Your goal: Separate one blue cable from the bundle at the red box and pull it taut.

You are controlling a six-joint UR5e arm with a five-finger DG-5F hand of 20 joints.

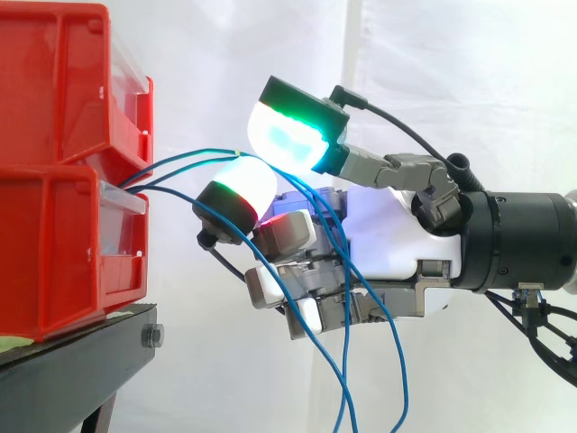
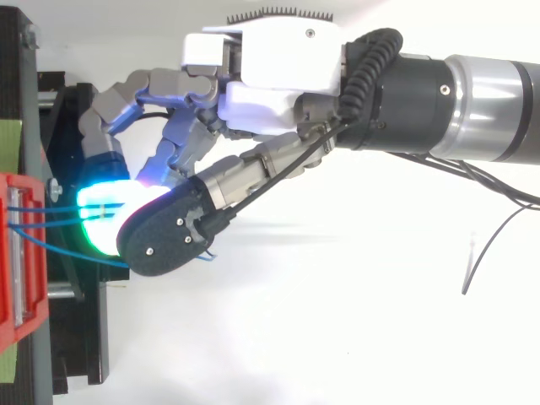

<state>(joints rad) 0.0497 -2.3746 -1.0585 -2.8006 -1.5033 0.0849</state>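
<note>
Two red bins are stacked at the left, the upper red bin (image 1: pixel 54 90) on the lower red bin (image 1: pixel 54 262) (image 2: pixel 17 253). Several blue cables come out between them. Two blue cables arc up and run in between two glowing fingertips (image 1: pixel 288 135), apart from the third. The other blue cable passes across the front of the lower pad (image 1: pixel 243 180) and hangs down across the curled fingers. My hand (image 1: pixel 388 234) (image 2: pixel 278 80) reaches in from the right, close to the bins, with those two pads closed on the two cables. From above, the pads' glow (image 2: pixel 101 215) covers the pinch.
The bins rest on a black stand (image 1: pixel 72 361) (image 2: pixel 76 337) with a bolt at its front edge. The cables (image 1: pixel 347 397) drop below the hand to the bottom of the side view. A white curtain hangs behind.
</note>
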